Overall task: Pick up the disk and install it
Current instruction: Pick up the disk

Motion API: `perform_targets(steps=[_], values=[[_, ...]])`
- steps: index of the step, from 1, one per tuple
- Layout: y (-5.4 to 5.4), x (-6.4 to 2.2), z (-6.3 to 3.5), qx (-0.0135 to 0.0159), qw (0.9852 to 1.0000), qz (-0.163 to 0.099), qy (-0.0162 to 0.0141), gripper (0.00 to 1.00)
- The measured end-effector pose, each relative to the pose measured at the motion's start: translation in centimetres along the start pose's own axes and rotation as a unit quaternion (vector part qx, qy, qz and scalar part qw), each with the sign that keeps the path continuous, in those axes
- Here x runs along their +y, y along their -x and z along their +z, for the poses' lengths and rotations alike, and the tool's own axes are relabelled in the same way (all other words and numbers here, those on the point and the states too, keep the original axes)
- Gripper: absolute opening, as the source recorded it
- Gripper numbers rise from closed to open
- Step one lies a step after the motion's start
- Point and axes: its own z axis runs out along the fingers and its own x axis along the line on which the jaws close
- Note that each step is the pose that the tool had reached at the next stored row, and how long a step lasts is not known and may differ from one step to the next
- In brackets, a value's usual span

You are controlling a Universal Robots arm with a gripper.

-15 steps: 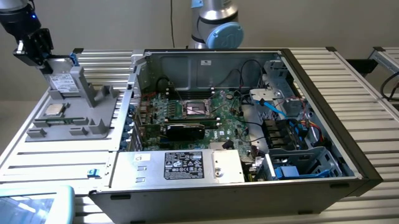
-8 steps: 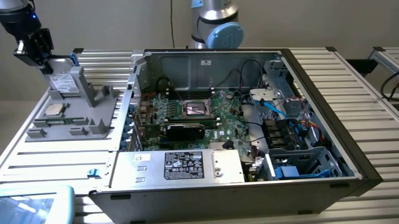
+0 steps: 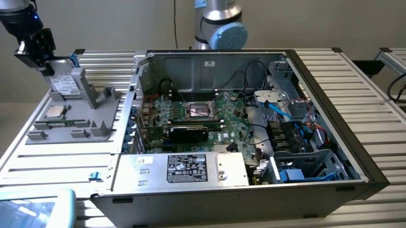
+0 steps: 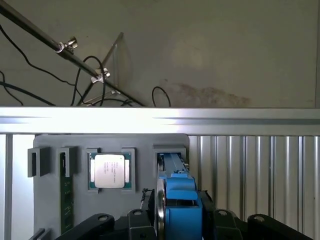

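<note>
Straddling the flat silver-grey, blue-framed hard disk [image 4: 177,192], the black gripper [image 4: 177,222] is hovering; whether it is clamping I cannot tell; the disk is standing in the grey plastic holder's [image 3: 82,126] slot beside the open black computer case [image 3: 190,71], neither lifted nor installed.

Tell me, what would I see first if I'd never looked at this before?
The big open computer case in the middle, with its green circuit board and a tangle of cables inside. Next, on the exterior view's left, the black tool sits at the top end of the disk, which is propped in a grey holder. A shiny square chip lies in that holder too.
</note>
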Motion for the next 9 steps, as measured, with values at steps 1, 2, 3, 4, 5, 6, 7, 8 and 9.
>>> perform_targets(steps=[1,2,3,4,5,6,7,8,9], values=[[0.00,0.00,0.02,0.0006,1.0000,0.000,0.0000,0.46],[0.01,0.00,0.02,0.0013,1.0000,0.000,0.0001,0.46],[0.01,0.00,0.03,0.0017,1.0000,0.001,0.0001,0.46],[0.01,0.00,0.03,0.0019,1.0000,0.001,0.0001,0.46],[0.01,0.00,0.04,0.0021,1.0000,0.001,0.0000,0.46],[0.01,0.00,0.06,0.0022,1.0000,0.002,0.0000,0.46],[0.01,0.00,0.08,0.0024,1.0000,0.003,0.0000,0.46],[0.01,0.00,0.09,0.0025,1.0000,0.005,0.0000,0.46],[0.01,0.00,0.11,0.0026,1.0000,0.006,0.0000,0.46]])
